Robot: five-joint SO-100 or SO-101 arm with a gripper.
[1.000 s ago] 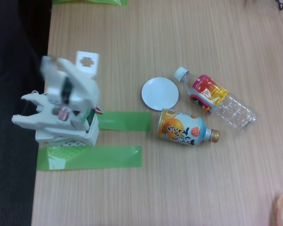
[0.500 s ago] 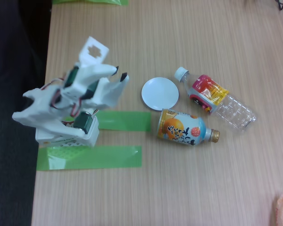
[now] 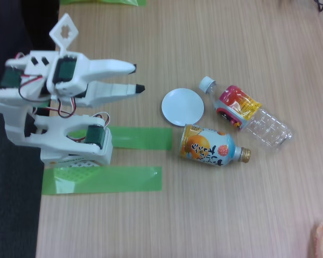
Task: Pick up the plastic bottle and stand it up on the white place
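On the wooden table [image 3: 204, 215], right of centre in the fixed view: plastic bottle [image 3: 245, 110] lying on its side, white cap toward the upper left, clear base toward the lower right, label around the middle. Just left of the cap, flat and bare, the white place [image 3: 183, 107]. Directly below, nearly touching both, an orange-and-blue bottle-can [image 3: 211, 146], also on its side. Best approached from above and across the bottle's long axis, closing on the labelled middle rather than the slick clear end, and keeping clear of the can close beside it. Well to the left, gripper [image 3: 137, 77] pointing right toward the disc, fingers a narrow gap apart, holding nothing. Arm folded but raised over its base beside two green tape strips [image 3: 102, 179], reach not yet extended.
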